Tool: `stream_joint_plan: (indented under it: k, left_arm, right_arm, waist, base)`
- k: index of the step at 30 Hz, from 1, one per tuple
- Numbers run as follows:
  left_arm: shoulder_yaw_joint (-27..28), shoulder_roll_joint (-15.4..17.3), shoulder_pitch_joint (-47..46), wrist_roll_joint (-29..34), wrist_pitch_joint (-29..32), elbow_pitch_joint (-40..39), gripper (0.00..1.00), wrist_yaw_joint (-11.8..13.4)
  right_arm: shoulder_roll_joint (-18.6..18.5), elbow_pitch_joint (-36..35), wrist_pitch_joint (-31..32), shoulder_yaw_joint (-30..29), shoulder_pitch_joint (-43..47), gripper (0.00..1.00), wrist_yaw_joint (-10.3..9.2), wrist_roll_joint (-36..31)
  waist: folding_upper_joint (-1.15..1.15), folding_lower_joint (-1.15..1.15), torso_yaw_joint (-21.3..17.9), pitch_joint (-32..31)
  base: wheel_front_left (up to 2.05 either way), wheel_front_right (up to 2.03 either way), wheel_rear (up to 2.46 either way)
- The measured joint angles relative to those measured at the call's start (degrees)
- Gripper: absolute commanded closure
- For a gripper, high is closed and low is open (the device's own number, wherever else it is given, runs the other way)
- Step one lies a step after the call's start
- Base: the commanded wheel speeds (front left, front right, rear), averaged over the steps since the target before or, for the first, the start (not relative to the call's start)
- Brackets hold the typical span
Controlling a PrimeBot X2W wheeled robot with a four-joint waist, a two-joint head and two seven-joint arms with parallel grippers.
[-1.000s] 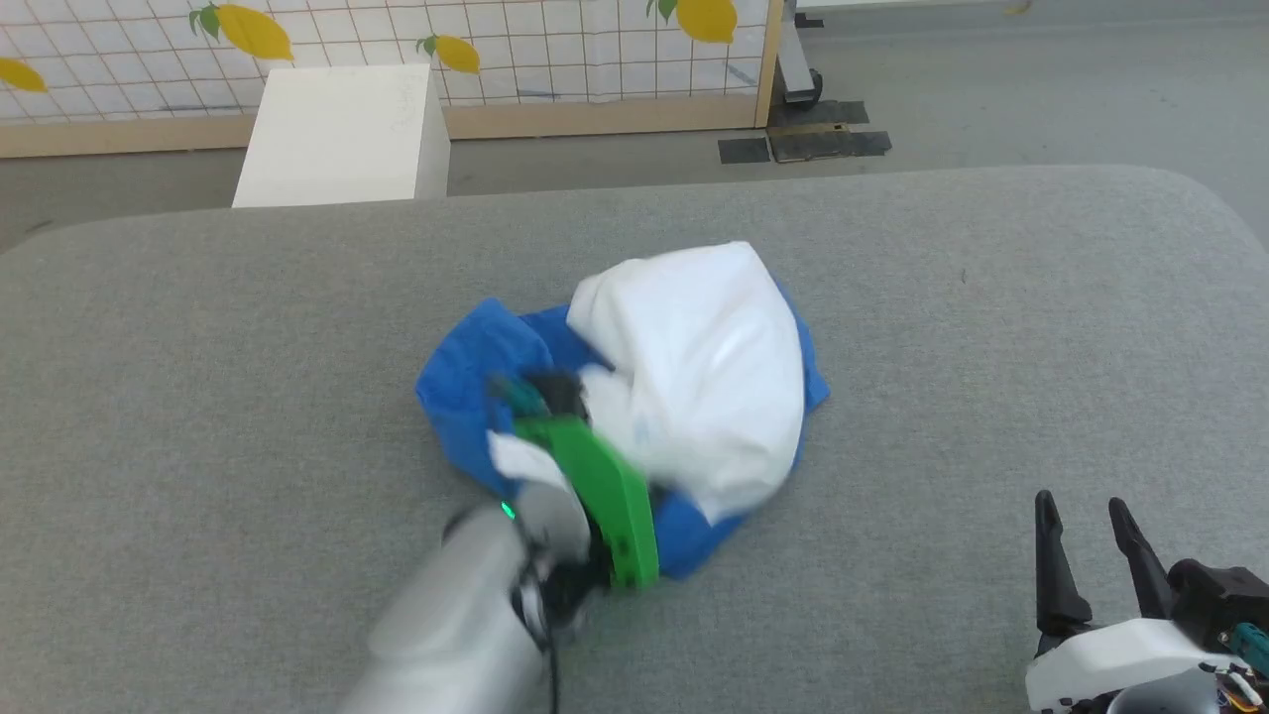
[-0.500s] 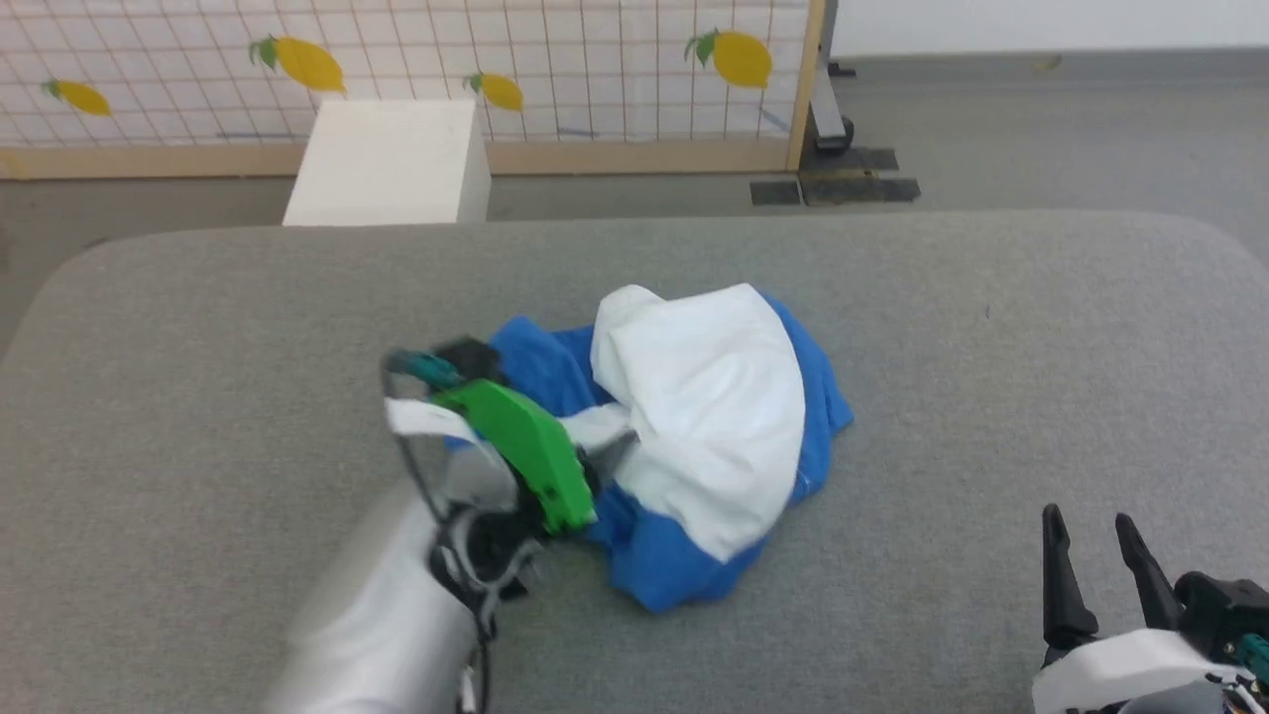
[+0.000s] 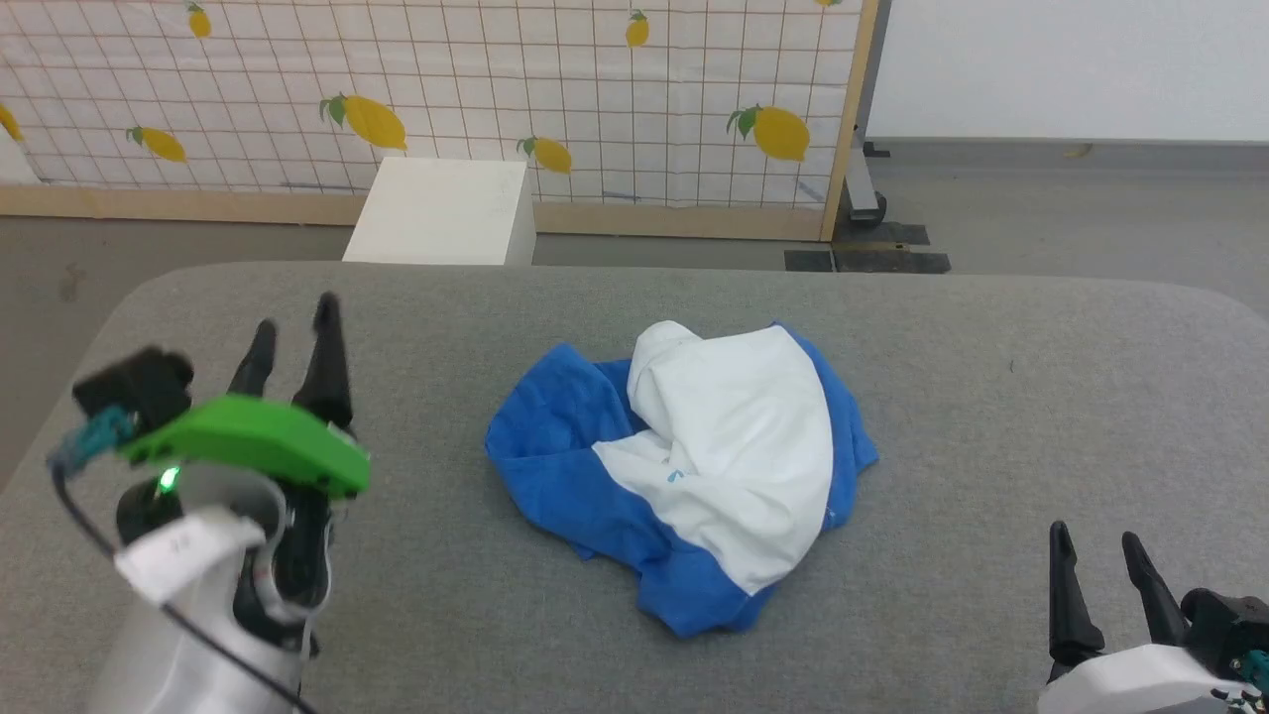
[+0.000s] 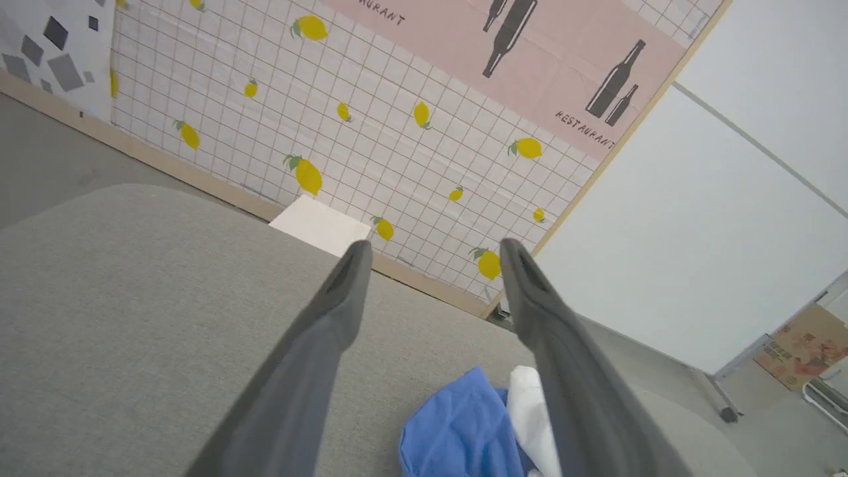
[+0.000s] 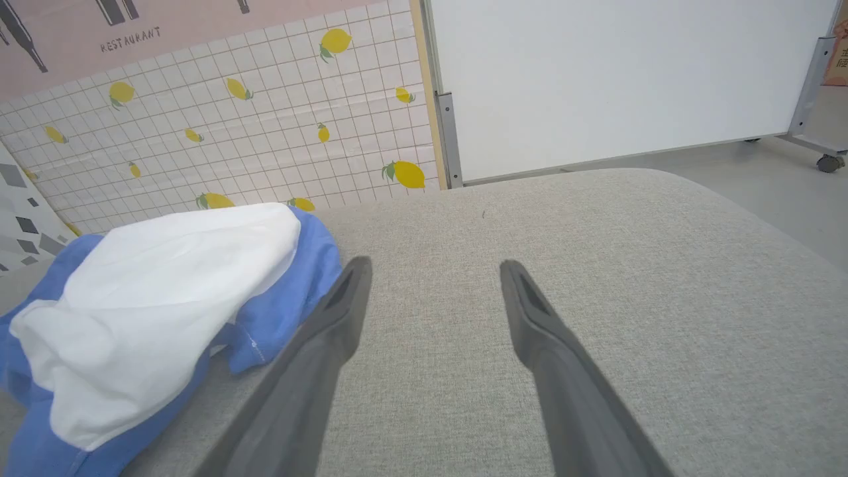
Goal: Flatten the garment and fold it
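The garment is a white and royal-blue T-shirt lying crumpled in a heap at the middle of the grey padded table. Blue folds wrap its left and lower sides, with white cloth bunched on top. My left gripper is open at the table's left, well clear of the shirt, with nothing between its fingers. From the left wrist, part of the garment shows low between the fingers of the left gripper. My right gripper is open at the lower right. In its wrist view the garment lies left of the right gripper.
A white box stands on the floor beyond the table's far edge. Behind it runs a lemon-patterned screen with a wooden frame. A white panel on wheeled feet stands to the right.
My left gripper has opened, let go of the shirt and drawn back to the table's left. The head camera has tilted up, so the whole scene sits lower. The right gripper has stayed put.
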Motion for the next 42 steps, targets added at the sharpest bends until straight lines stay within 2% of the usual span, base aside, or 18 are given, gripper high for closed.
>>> stream_joint_plan:
  k: [4, 7, 11, 14, 18, 23, 28, 34, 42]
  left_arm:
    - [-0.2, 0.8, 6.1, 5.4, -8.1, -1.6, 0.00, 1.2]
    - [-0.5, 1.3, 10.4, 11.1, -11.1, -3.7, 0.00, 1.8]
    - [-1.5, 0.9, 14.4, 16.1, -11.4, -5.9, 0.00, 1.6]
    - [-1.2, -0.2, 16.1, 18.7, -11.6, -7.6, 0.00, 1.1]
    - [-0.6, -2.6, 16.7, 20.9, -11.6, -8.7, 0.00, 0.6]
    - [-0.3, -4.7, 16.5, 22.0, -11.6, -8.7, 0.00, -0.9]
    - [-0.2, -6.9, 15.4, 23.6, -11.6, -8.1, 0.00, -2.7]
    - [-0.7, -8.9, 13.8, 24.9, -11.6, -6.8, 0.00, -4.9]
    - [0.5, -11.0, 12.2, 25.7, -11.6, -6.4, 0.00, -6.5]
  right_arm:
    - [0.0, 0.1, 0.0, -0.2, 0.1, 0.00, 0.00, 0.0]
    - [0.0, 0.0, 0.3, -0.2, 0.2, 0.00, 0.00, 0.0]
    - [0.0, -0.3, 2.3, -0.1, 0.1, 0.00, 0.00, 0.3]
    - [0.0, -0.4, 6.5, 0.0, -1.2, 0.00, 0.00, 0.1]
    - [0.0, -0.3, 16.3, 1.7, -7.7, 0.00, 0.00, -2.3]
    - [-0.1, 2.8, 34.6, 7.1, -18.0, 0.00, 0.00, -9.0]
    - [-0.9, 7.9, 44.7, 12.1, -25.8, 0.00, 0.01, -12.8]
    - [-2.1, 14.1, 49.5, 13.0, -30.3, 0.00, 0.01, -15.6]
    - [-2.3, 19.0, 49.4, 12.3, -31.9, 0.00, -0.01, -16.5]
  waist:
    - [0.00, 0.00, 0.2, -0.8]
    - [0.00, 0.00, 0.3, -1.0]
    - [0.00, 0.00, 0.3, -0.6]
    - [0.00, 0.00, 0.4, 0.2]
    - [0.00, 0.00, 0.7, 1.8]
    - [0.00, 0.00, 1.7, 4.6]
    - [0.00, 0.00, 3.8, 7.2]
    - [0.00, 0.00, 6.7, 10.1]
    - [0.00, 0.00, 9.6, 14.0]
  base:
    - [0.00, 0.00, 0.00]
    - [0.00, 0.00, 0.00]
    - [0.00, 0.00, 0.00]
    - [0.00, 0.00, 0.00]
    - [0.00, 0.00, 0.00]
    - [0.00, 0.00, 0.00]
    - [0.00, 0.00, 0.00]
    - [0.00, 0.00, 0.00]
    - [0.00, 0.00, 0.00]
